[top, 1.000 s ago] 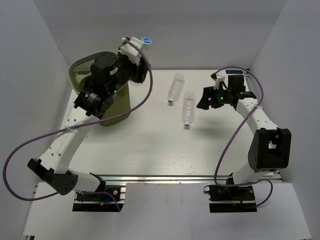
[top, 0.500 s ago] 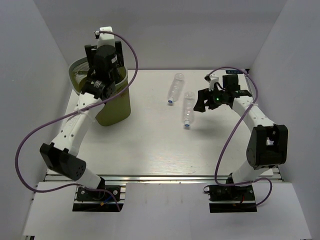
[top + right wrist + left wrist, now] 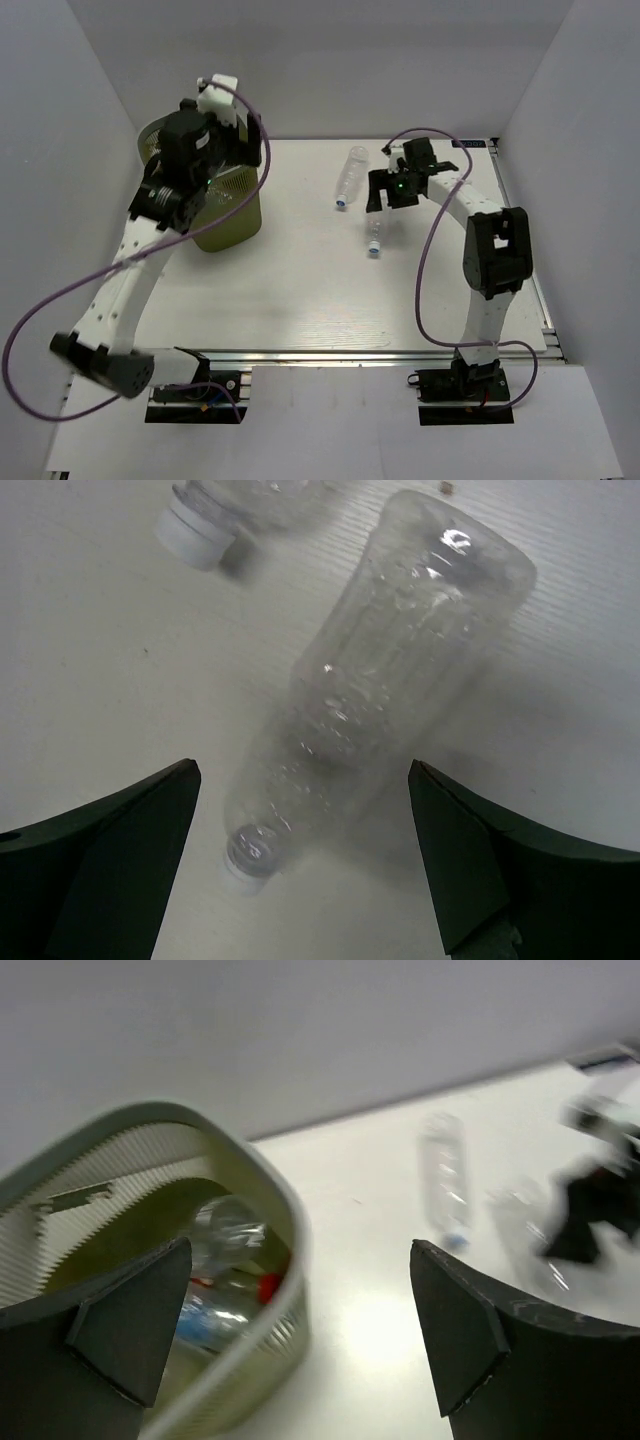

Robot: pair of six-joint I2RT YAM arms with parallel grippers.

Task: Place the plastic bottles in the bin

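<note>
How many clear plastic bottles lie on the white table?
2: a far bottle by the back, a near bottle below the open right gripper. Others lie partly hidden in the olive-green wire-mesh bin.

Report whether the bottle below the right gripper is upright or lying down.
Lying down: the bottle rests lengthwise on the table, its whole side showing from above.

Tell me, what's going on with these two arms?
It's a tidy-up job. The robot's left tool hangs open over a green bin, which already holds several plastic bottles. The right tool is open above a bottle lying on the table, not yet gripping it. Another bottle lies nearby.
</note>
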